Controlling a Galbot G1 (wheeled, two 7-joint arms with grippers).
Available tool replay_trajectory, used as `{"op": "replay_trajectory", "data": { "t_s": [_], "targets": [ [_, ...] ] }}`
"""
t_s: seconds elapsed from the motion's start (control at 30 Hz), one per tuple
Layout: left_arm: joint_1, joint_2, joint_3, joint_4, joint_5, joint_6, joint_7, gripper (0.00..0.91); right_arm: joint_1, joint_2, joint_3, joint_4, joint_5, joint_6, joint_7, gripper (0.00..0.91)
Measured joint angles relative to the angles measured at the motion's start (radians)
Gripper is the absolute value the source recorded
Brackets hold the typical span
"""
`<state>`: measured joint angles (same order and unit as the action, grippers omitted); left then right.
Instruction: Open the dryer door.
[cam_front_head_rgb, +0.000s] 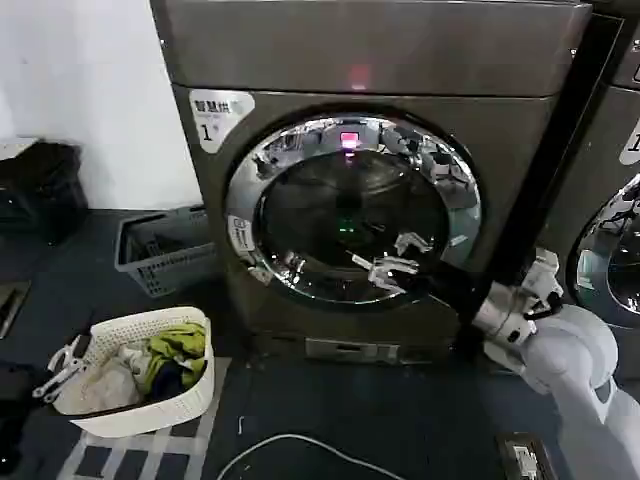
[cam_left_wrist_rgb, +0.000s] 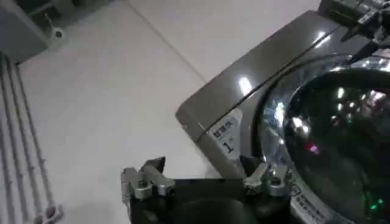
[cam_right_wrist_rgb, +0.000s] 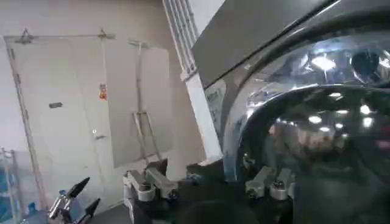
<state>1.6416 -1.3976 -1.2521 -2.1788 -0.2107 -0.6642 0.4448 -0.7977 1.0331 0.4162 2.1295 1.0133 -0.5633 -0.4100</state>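
Head view faces down at dryer (cam_front_head_rgb: 400, 170), both wrist views close, sharing its door (cam_right_wrist_rgb: 317, 140)

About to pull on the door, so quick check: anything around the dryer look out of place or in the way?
Nothing stands out. The dryer door sits flush and shut, with the right gripper open at its glass. A loose white cable lies on the floor in front.

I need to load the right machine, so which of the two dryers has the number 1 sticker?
The dryer filling the middle of the head view: white "1" sticker at its upper left, pink light above its door. The second machine sits at the right edge.
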Motion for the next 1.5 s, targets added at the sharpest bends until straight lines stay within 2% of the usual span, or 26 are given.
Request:
{"op": "replay_trajectory", "data": {
  "t_s": [0.13, 0.23, 0.57, 1.03, 1.3, 1.5],
  "targets": [
    [0.003, -0.004, 0.000, -0.002, 0.000, 0.004, 0.001, 0.907, -0.013, 0.000, -0.023, -0.021, -0.156, 0.077, -0.041, 0.907],
    [0.007, -0.007, 0.002, -0.004, 0.000, 0.009, 0.006, 0.907, -0.014, 0.003, -0.043, -0.042, -0.244, 0.127, -0.055, 0.907],
    [0.003, -0.011, 0.001, -0.005, 0.000, 0.013, 0.006, 0.907, 0.029, 0.037, -0.128, -0.144, -0.407, 0.265, -0.079, 0.907],
    [0.008, -0.037, -0.007, -0.030, 0.000, 0.026, 0.008, 0.907, 0.146, 0.090, -0.242, -0.338, -0.516, 0.412, -0.056, 0.907],
    [0.029, -0.063, -0.016, -0.053, 0.000, 0.027, 0.012, 0.907, 0.214, 0.130, -0.307, -0.439, -0.549, 0.433, -0.043, 0.907],
    [0.043, -0.075, -0.022, -0.067, 0.004, 0.025, 0.013, 0.907, 0.249, 0.163, -0.348, -0.493, -0.580, 0.469, -0.040, 0.907]
  ]
}}
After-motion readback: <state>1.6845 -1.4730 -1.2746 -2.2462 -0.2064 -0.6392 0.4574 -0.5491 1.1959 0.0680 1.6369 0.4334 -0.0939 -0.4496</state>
